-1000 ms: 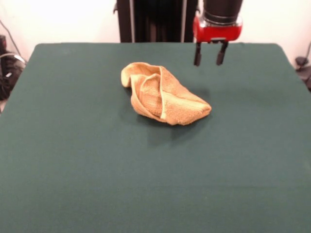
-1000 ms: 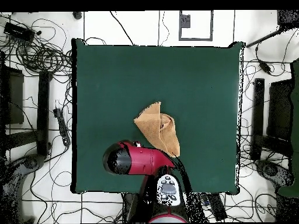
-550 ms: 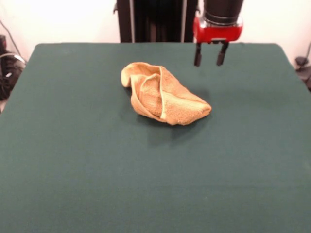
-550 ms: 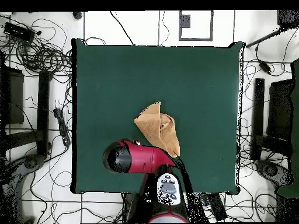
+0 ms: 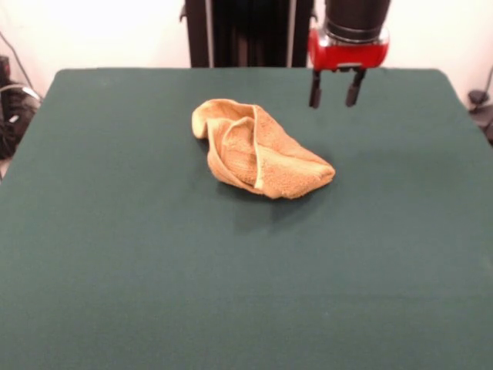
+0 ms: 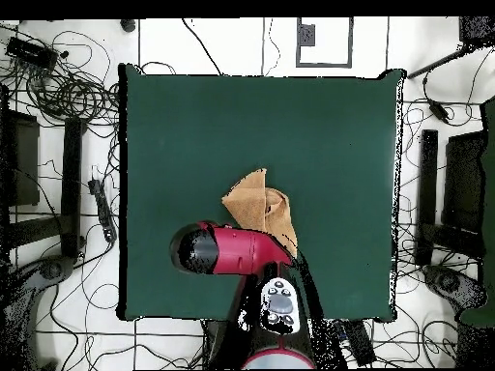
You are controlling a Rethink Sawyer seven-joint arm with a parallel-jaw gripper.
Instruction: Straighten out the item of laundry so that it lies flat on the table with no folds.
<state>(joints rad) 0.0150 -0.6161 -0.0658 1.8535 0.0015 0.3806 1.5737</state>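
The table (image 5: 115, 254) is a broad dark green surface that fills most of the front view. The arm (image 6: 247, 253), red and black, reaches over the table's edge in the overhead view and covers part of the towel there. The towel (image 5: 258, 150) lies crumpled near the table's middle, folded over itself in a bunched heap with a paler hem showing along one fold. The gripper (image 5: 334, 91) hangs above the table, apart from the towel and touching nothing; its two dark fingers (image 5: 315, 90) stand spread with a gap between them, holding nothing.
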